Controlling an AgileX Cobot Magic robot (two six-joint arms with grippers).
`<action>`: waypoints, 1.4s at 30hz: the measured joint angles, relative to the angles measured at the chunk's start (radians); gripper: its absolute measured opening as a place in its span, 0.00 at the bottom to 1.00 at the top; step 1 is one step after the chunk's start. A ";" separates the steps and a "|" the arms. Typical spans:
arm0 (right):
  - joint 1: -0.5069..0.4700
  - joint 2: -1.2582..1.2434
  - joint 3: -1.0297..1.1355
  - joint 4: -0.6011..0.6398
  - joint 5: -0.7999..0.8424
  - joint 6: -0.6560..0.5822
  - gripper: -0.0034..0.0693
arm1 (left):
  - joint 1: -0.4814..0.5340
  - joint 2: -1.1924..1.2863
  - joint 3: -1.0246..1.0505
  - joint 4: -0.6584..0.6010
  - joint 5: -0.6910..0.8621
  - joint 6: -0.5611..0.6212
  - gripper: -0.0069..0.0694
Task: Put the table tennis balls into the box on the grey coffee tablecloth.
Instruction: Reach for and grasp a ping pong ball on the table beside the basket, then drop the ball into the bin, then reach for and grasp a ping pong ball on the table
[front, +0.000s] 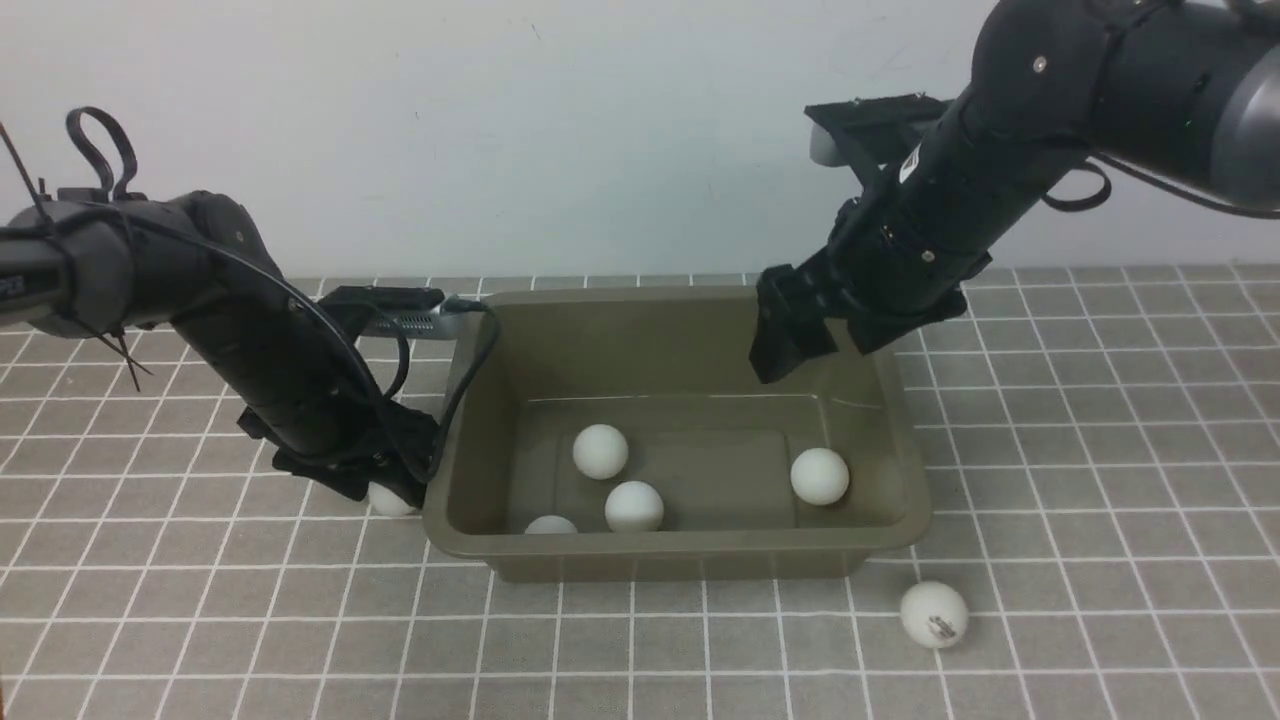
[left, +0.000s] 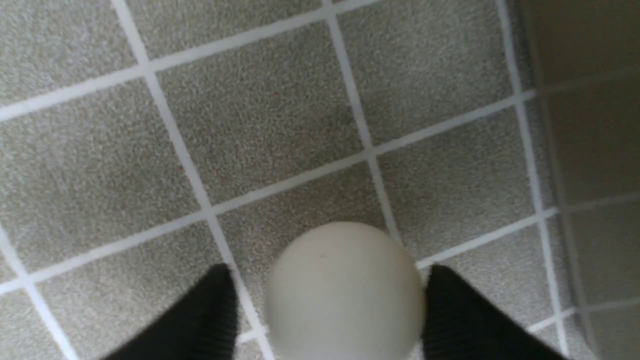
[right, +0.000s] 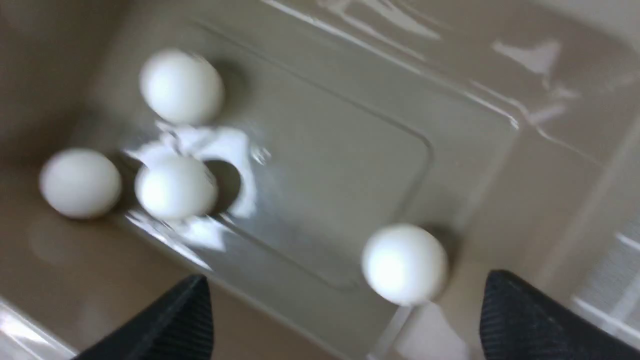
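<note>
The olive-green box (front: 690, 562) stands on the grey coffee tablecloth (front: 1100, 450) and holds several table tennis balls (front: 600, 451). My left gripper (front: 395, 480) is down on the cloth just left of the box, open. A white ball (left: 345, 292) lies between its fingers, touching one pad with a narrow gap to the other. My right gripper (front: 787, 345) hangs open and empty over the box's right rear. In the right wrist view, one ball (right: 404, 263) lies below the right gripper (right: 347, 275) on the glossy box floor (right: 325, 165). Another ball (front: 934, 614) with a dark logo lies on the cloth off the box's front right corner.
A white wall rises behind the cloth. A cable loops from the left arm over the box's left rear corner (front: 470, 310). The box's outer wall (left: 590, 150) stands close beside the left gripper.
</note>
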 joint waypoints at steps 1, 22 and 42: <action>-0.001 -0.002 0.000 -0.033 0.025 0.004 0.91 | 0.000 -0.002 -0.001 0.011 0.004 -0.002 0.54; -0.210 -0.393 0.717 0.040 -0.199 -0.020 0.33 | -0.228 -0.121 -0.207 -0.021 0.106 -0.037 0.54; -0.188 -0.276 0.596 -0.048 -0.206 0.070 0.54 | -0.063 -0.444 -0.309 0.147 0.251 -0.228 0.09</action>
